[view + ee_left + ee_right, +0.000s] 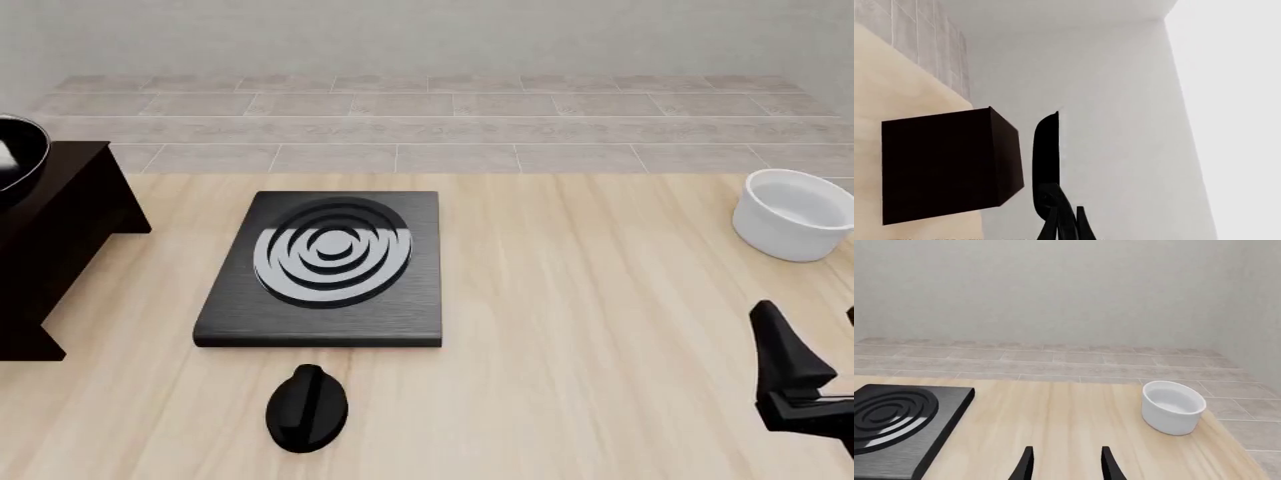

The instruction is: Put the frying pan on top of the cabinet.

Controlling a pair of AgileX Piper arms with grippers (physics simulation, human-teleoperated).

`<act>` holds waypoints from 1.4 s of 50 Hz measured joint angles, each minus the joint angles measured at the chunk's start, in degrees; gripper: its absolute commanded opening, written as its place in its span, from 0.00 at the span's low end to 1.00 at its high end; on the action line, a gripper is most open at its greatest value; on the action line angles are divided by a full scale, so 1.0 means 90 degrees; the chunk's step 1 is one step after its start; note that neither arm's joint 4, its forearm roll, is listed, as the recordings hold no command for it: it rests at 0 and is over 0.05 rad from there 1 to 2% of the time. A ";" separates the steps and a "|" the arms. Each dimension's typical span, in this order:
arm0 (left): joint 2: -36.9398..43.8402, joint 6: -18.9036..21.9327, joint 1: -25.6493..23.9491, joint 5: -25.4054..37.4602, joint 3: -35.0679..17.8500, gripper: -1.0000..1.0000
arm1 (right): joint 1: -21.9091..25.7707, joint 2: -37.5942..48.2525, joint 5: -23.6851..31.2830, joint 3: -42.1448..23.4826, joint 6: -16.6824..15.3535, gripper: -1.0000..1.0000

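Your frying pan [16, 160] sits at the far-left edge of the front view, over the cabinet [60, 250] top; only part of its rim shows there, so I can't tell if it's touching the top or held above it. In the left wrist view the pan [1046, 155] appears edge-on, a thin black sliver just beside the cabinet [947, 167] block, with the left gripper [1066, 222] jaws clamped on its handle end. The left arm itself isn't visible in the front view.

The cabinet stands at the left edge of the surface [587, 330], toward the far side. A black stove slab [327, 270] with silver rings lies just right of it, left of centre, apart from the cabinet. A black dial [307, 407] sits at the near side of the surface, just in front of the slab's near edge and not touching it.

A white bowl [797, 213] is at the far-right edge of the surface, well apart from everything else. Your right gripper [1065, 465] hangs low over the near-right corner, jaws apart and holding nothing; the bowl [1173, 406] is ahead of it and the slab [901, 420] off to its side.
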 measured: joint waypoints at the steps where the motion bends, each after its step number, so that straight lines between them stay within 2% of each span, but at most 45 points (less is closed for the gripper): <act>1: 0.0025 0.0007 -0.0003 -0.0017 0.0003 0.00 | 0.0000 0.0016 -0.0018 0.0002 0.0000 1.00; 70: 0.1504 0.0218 0.0171 -0.1339 0.0222 0.00 | 0.0019 0.0814 -0.0816 0.0030 -0.0056 1.00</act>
